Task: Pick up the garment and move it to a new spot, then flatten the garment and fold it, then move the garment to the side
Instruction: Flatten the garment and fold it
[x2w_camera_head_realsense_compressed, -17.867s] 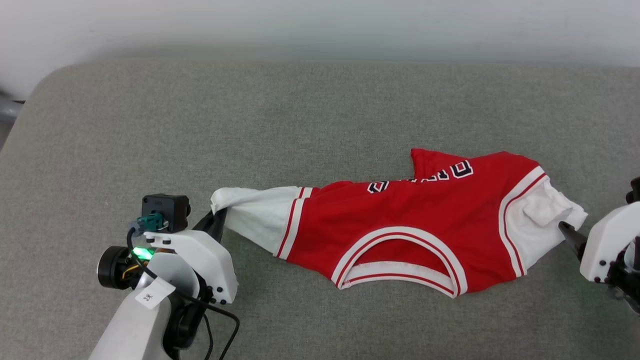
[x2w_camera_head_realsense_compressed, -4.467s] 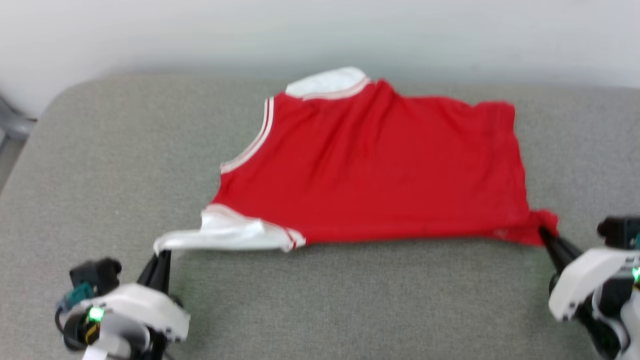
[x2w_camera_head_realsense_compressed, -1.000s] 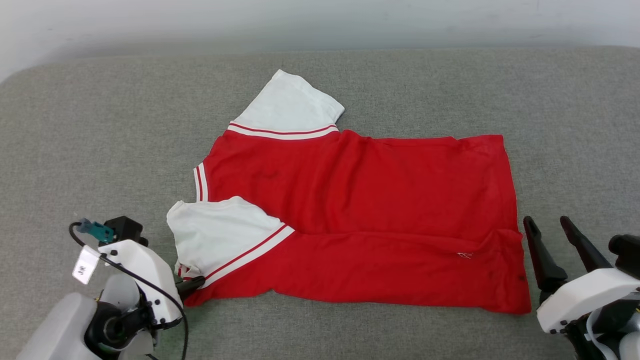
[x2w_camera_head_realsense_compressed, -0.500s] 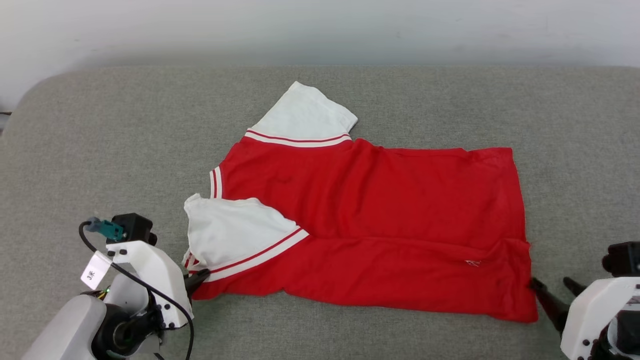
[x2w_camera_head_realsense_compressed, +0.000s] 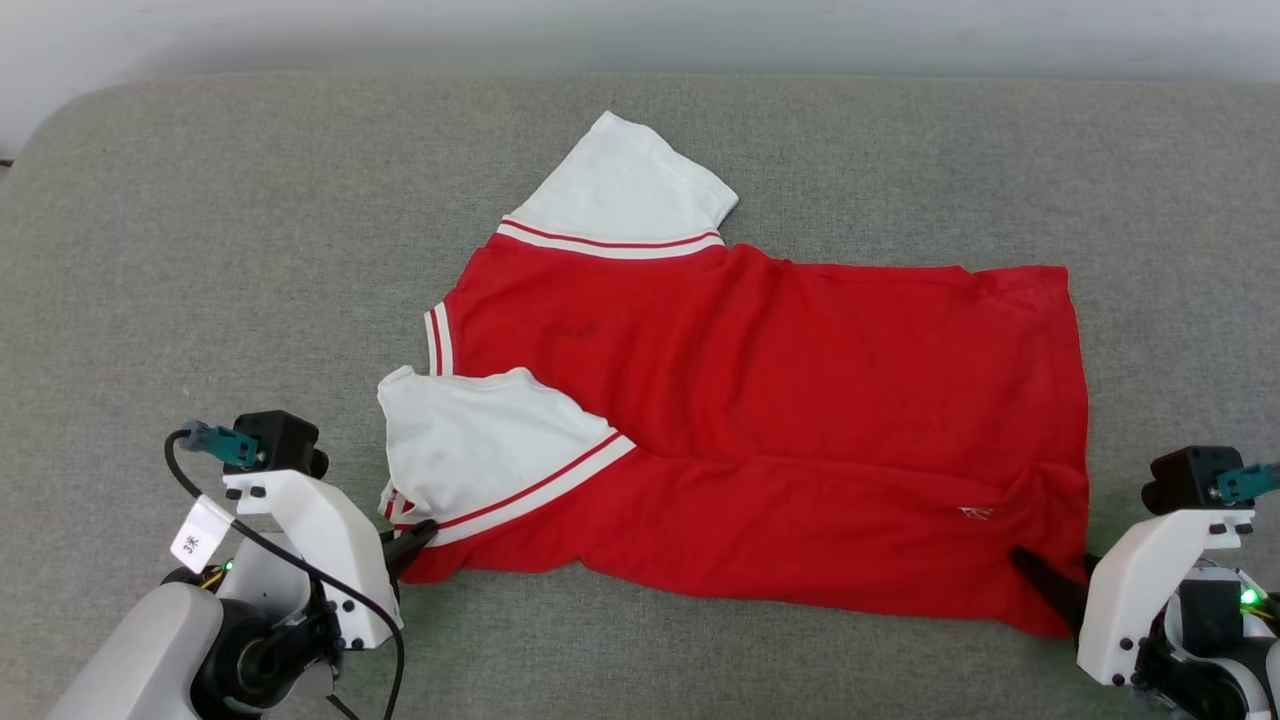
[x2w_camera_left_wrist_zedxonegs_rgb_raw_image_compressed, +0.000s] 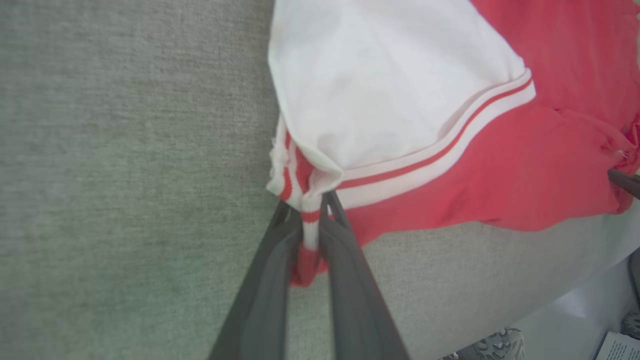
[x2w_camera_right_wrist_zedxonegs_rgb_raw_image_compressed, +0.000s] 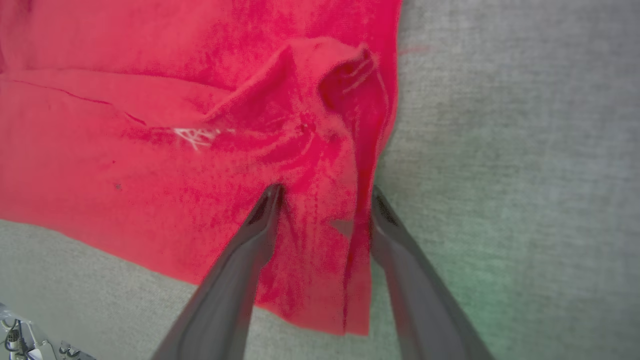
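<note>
Now, nearest you, your left gripper (x2w_camera_left_wrist_zedxonegs_rgb_raw_image_compressed: 306, 210) is clamped on the red-white striped trim (x2w_camera_left_wrist_zedxonegs_rgb_raw_image_compressed: 286, 180) at the near-left corner of the red jersey shirt with white short sleeves (x2w_camera_head_realsense_compressed: 760, 400). Your right gripper (x2w_camera_right_wrist_zedxonegs_rgb_raw_image_compressed: 325, 192) has its jaws spread across the shirt's near-right corner, one finger on the cloth, the other at the hem. Beyond them, the shirt lies flat mid-way across the grey fabric cushion (x2w_camera_head_realsense_compressed: 200, 250), with one white sleeve (x2w_camera_head_realsense_compressed: 625, 185) pointing toward the far edge.

You see a plain indoor room, kind unclear. A grey pad (x2w_camera_head_realsense_compressed: 200, 250) meets a bare pale wall (x2w_camera_head_realsense_compressed: 640, 30).
</note>
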